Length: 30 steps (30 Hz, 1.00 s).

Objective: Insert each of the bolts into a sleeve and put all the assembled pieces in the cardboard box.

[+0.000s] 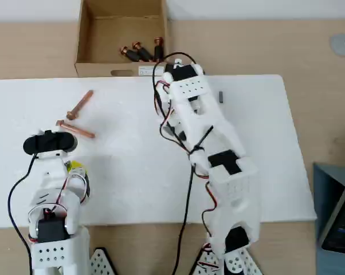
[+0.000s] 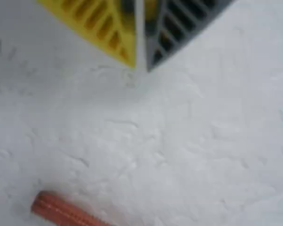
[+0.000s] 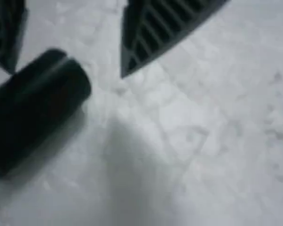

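Right claw (image 3: 68,66) is spread wide just over the white mat (image 3: 202,141). A stubby black sleeve (image 3: 33,108) lies on its side there, one end poking into the gap between the two dark fingers (image 3: 165,28), and as far as I can see neither one is pinching it. That arm's wrist camera is close enough to catch a little slot cut in the sleeve's end. Left claw (image 2: 140,66) is pinched together on nothing, a yellow finger (image 2: 99,28) and a grey one (image 2: 188,23) tip to tip above the mat, with the threaded end of a copper-coloured bolt (image 2: 61,209) lying near it. The overhead camera gives the wider layout. Two bolts are loose on the mat by the left arm, one (image 1: 81,105) angled and the other (image 1: 76,129) just ahead of that arm. Three assembled pieces (image 1: 141,51), copper heads sticking out of black sleeves, sit bunched in the cardboard box (image 1: 92,34), in the corner nearest the right arm. There's a small white label (image 1: 148,70) on the box's front wall, but the print is too small to read.
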Tool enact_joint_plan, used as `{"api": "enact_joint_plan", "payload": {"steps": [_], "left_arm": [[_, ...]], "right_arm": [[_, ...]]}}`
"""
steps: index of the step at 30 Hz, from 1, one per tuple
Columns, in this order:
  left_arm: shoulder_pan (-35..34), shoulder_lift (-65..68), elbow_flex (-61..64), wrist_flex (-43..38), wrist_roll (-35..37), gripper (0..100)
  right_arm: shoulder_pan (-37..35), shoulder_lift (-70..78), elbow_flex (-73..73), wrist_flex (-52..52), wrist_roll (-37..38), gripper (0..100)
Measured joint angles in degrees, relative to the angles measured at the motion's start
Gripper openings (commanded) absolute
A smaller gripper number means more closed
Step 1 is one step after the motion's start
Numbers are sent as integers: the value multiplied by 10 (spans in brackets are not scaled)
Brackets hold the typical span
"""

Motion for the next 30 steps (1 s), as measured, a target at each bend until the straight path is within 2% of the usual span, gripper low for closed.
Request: {"api": "enact_joint_plan", "payload": {"steps": [14,18,22,30], "left_arm": [[0,0,0,0,0,16],[0,0,0,0,0,16],[0,0,0,0,0,16],[0,0,0,0,0,16]], "right_arm": [[41,36,-2,-25,0,163],[41,47,-4,-25,0,62],[47,48,-3,-23,0,12],[47,59,-47,9,0,9]]}}
